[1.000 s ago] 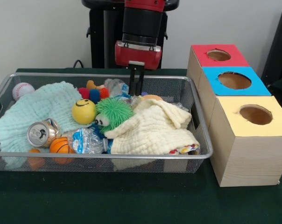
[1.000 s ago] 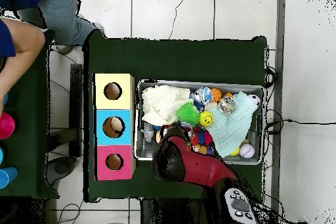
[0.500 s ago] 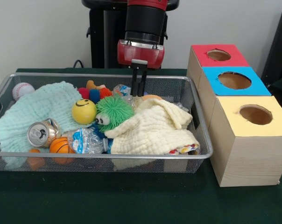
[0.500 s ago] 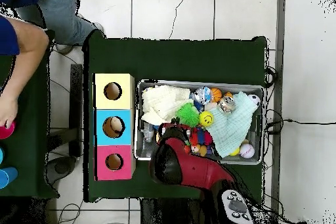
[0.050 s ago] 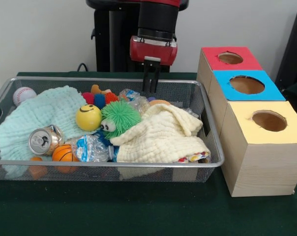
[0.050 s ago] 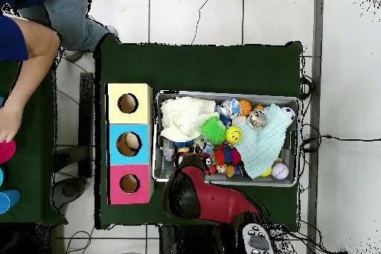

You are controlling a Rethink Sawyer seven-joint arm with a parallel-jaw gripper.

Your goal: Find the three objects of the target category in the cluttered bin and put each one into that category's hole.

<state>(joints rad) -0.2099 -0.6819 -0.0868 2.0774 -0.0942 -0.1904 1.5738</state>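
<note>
My gripper (image 5: 151, 90) hangs above the back rim of the wire bin (image 5: 215, 147), its two dark fingers slightly parted with nothing between them. Just below and to its left lies a crushed clear bottle (image 5: 131, 97). The bin also holds a green fuzzy ball (image 5: 120, 118), a yellow smiley ball (image 5: 88, 117), a can (image 5: 42, 141), a small basketball (image 5: 63, 153), another crushed bottle (image 5: 92, 148), a baseball (image 5: 23, 94), a yellow cloth (image 5: 163, 135) and a mint cloth (image 5: 38, 115). In the overhead view the red arm (image 6: 199, 197) hides the gripper.
Three boxes with round holes stand beside the bin: red (image 5: 215, 60), blue (image 5: 226, 88) and yellow (image 5: 247, 129). From above, the yellow box (image 6: 141, 94) is farthest from the base. A person's arm (image 6: 26, 65) reaches over a side table at the left.
The gripper has shifted right in the front view, carrying nothing. The person's arm has moved slightly.
</note>
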